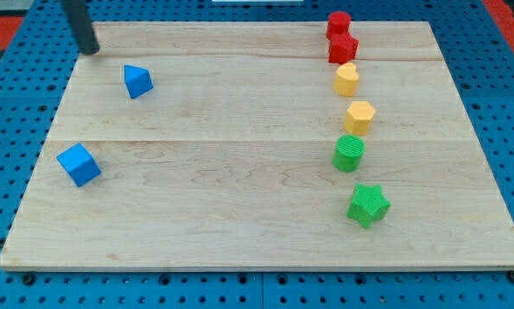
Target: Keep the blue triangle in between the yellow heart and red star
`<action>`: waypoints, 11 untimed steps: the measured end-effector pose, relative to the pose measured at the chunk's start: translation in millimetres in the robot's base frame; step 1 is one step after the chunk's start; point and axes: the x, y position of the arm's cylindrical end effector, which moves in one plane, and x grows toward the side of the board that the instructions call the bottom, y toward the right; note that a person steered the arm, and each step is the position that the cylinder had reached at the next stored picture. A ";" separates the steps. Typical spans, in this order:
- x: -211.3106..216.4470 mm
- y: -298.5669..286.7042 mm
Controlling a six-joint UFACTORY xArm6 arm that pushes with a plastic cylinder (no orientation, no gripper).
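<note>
The blue triangle (137, 81) lies at the board's upper left. My tip (90, 51) touches the board up and to the left of it, a short gap away. The red star (342, 48) sits at the upper right, touching the red cylinder (338, 24) above it. The yellow heart (347, 79) lies just below the red star, nearly touching it. The blue triangle is far to the left of both.
A blue cube (78, 165) lies at the left edge. A yellow hexagon (359, 116), a green cylinder (348, 154) and a green star (367, 205) run down the right side. The wooden board (239, 197) rests on a blue pegboard.
</note>
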 end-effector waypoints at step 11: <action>17.0 343.3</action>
